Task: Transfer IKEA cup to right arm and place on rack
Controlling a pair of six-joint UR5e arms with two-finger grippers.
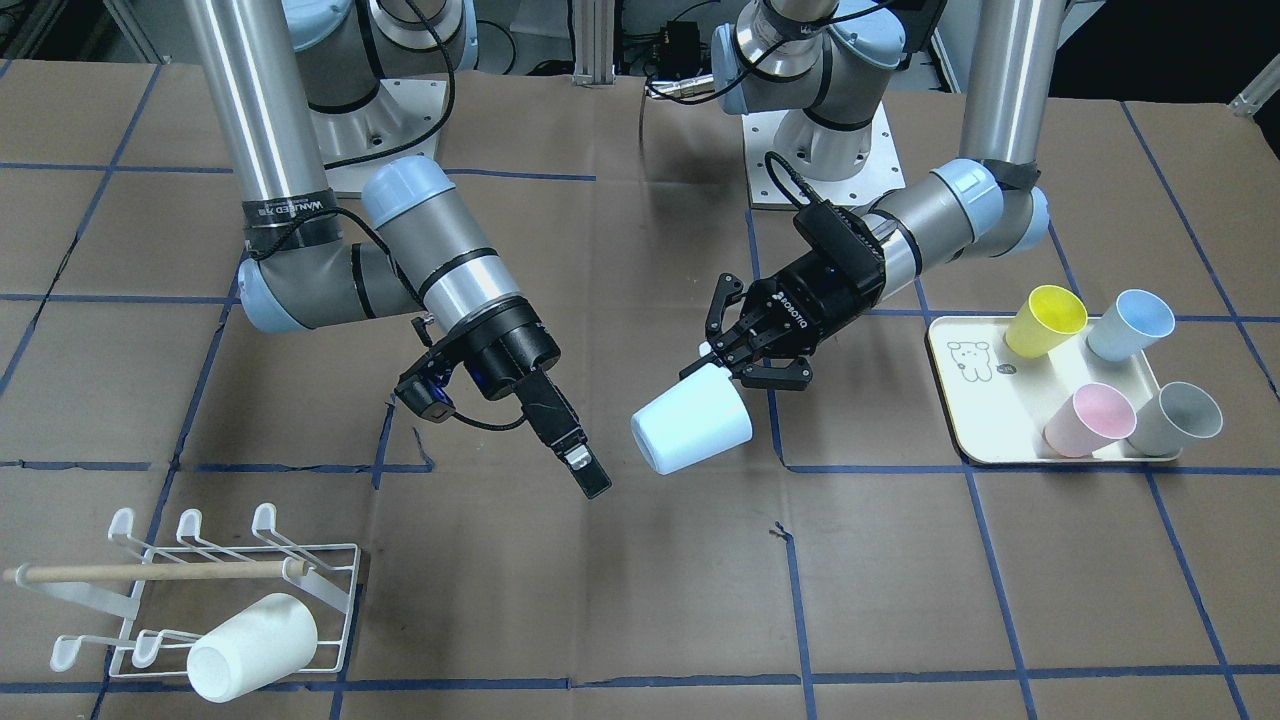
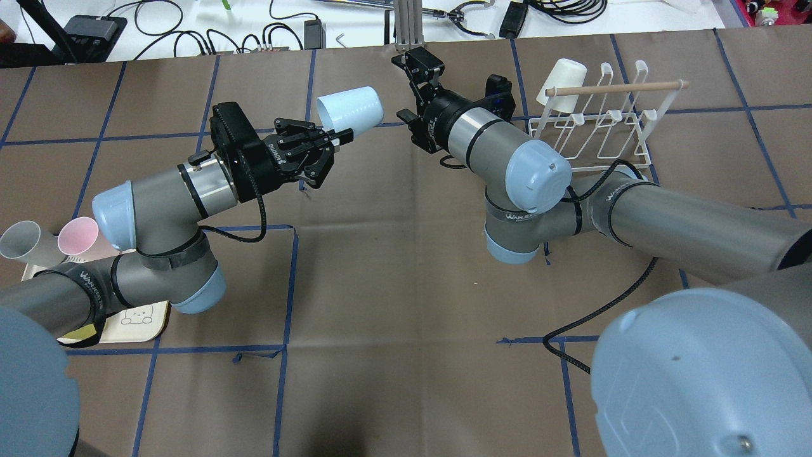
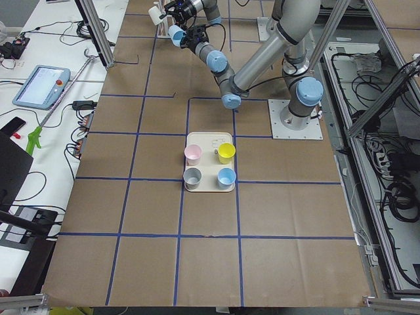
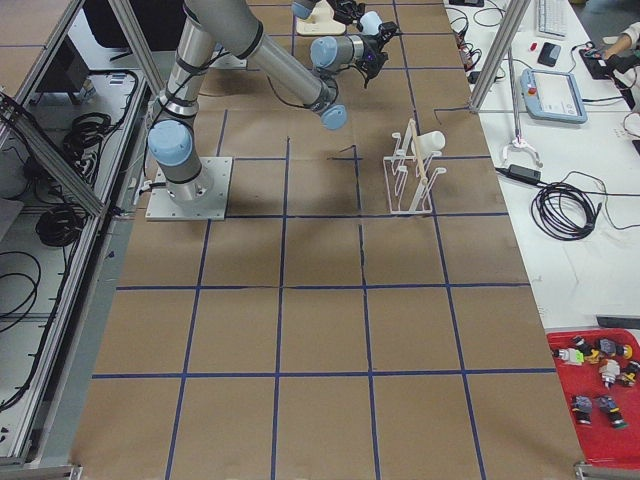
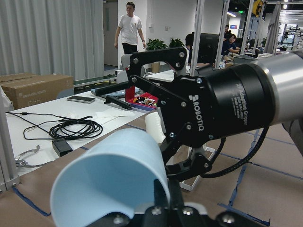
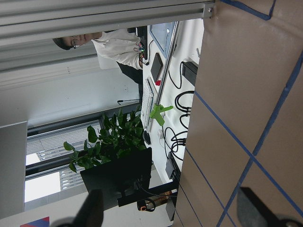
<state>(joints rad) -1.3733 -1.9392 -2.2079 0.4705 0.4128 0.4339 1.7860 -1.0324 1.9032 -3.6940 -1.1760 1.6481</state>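
My left gripper [image 1: 728, 362], a multi-finger claw, is shut on the rim of a pale blue cup [image 1: 690, 430] and holds it tilted above the table's middle. Its closed base points toward the right arm. The cup also shows in the overhead view [image 2: 350, 111] and the left wrist view [image 5: 109, 179]. My right gripper [image 2: 412, 90], slim and black, is open and empty, a short gap from the cup's base. The right wrist view shows its fingertips [image 6: 92, 208] wide apart. The white wire rack [image 1: 335, 590] with a wooden dowel stands on the right arm's side.
A white cup [image 1: 250, 648] lies on the rack, also seen in the overhead view [image 2: 561, 79]. A cream tray [image 1: 965, 400] on the left arm's side holds yellow, blue, pink and grey cups. Blue tape lines cross the brown table.
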